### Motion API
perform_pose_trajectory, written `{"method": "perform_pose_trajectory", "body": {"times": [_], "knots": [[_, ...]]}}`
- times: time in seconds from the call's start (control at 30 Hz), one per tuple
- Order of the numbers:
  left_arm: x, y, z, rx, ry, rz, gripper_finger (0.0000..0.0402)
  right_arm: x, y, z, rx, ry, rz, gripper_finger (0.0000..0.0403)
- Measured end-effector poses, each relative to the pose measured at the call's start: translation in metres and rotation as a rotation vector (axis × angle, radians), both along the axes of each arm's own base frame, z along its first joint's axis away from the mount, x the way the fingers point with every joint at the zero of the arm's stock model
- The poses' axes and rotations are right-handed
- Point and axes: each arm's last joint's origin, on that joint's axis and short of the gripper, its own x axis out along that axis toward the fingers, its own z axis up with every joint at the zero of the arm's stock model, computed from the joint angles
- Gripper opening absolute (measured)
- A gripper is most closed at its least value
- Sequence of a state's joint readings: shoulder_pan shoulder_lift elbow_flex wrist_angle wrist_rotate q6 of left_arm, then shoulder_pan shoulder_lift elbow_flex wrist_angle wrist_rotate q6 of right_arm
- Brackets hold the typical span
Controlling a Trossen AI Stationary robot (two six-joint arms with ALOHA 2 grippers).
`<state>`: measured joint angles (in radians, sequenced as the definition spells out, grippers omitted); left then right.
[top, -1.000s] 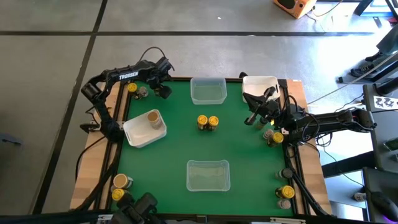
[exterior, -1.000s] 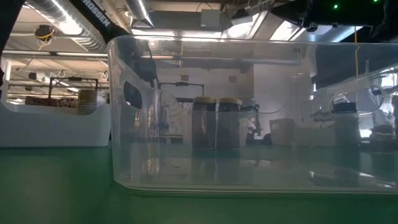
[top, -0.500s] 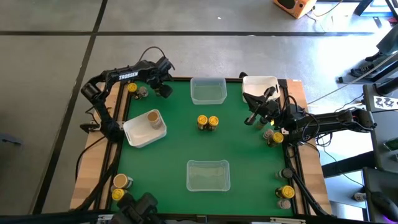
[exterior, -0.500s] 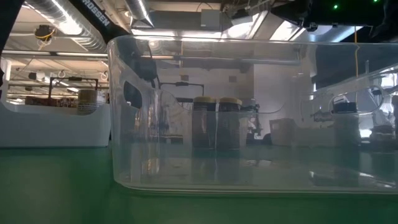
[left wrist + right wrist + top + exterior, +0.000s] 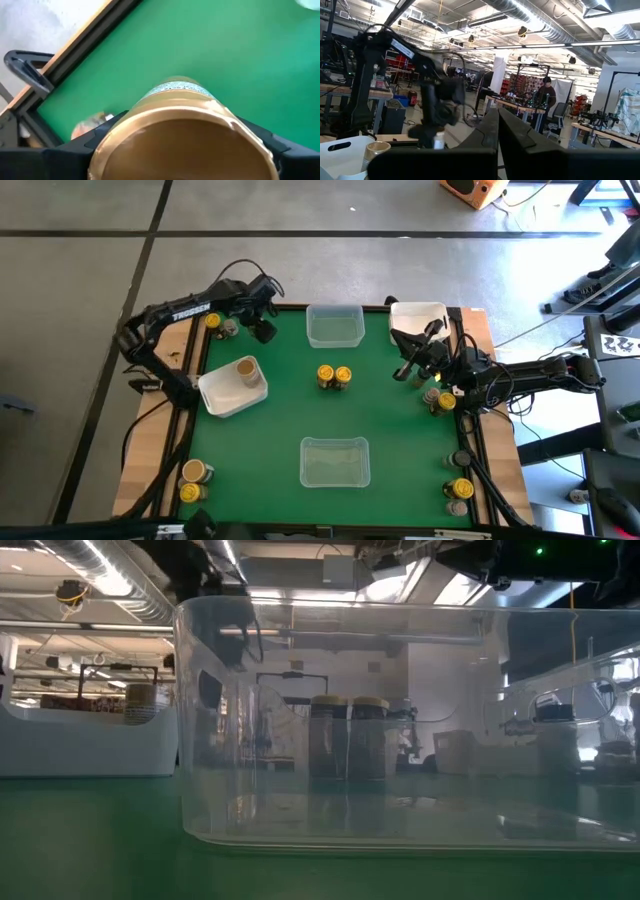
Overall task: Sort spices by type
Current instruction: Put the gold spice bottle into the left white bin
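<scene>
1. Reading "TROSSEN" in white on the left arm (image 5: 190,311); the held jar's label is too blurred for me to read.
2. Left hand (image 5: 262,330) grips a tan-lidded spice jar (image 5: 182,137) above the tabletop's (image 5: 290,410) far left corner.
3. Right hand (image 5: 404,372) closed, empty, near the white tub (image 5: 418,313).
4. Two yellow-lidded jars (image 5: 334,375) stand mid-tabletop.

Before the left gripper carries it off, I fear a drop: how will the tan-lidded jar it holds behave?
The tan-lidded jar looks small and rigid, so probably light and stiff. Its smooth round side might slip in the left gripper; set on its side it would likely roll.
</scene>
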<state>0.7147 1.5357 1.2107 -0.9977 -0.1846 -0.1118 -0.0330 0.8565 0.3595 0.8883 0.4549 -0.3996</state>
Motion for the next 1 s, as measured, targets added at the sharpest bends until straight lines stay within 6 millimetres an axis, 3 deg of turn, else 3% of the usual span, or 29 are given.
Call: {"method": "perform_pose_trajectory", "body": {"times": [0.23,0.5,0.83,1.0], "knots": [[-0.013,-0.052,0.043,0.025,-0.082,-0.02,0.0287,0.0,0.0,0.0,-0.006,0.004,0.0,0.001],[-0.05,-0.107,0.076,0.001,-0.131,-0.025,0.0288,0.0,0.0,0.0,-0.017,0.01,-0.005,0.001],[-0.076,-0.153,0.086,-0.089,-0.132,-0.051,0.0289,0.0,0.0,0.0,-0.03,0.019,-0.01,0.001],[-0.074,-0.169,0.071,-0.119,-0.097,-0.074,0.0289,0.0,0.0,0.0,-0.043,0.028,-0.016,0.001]]}}
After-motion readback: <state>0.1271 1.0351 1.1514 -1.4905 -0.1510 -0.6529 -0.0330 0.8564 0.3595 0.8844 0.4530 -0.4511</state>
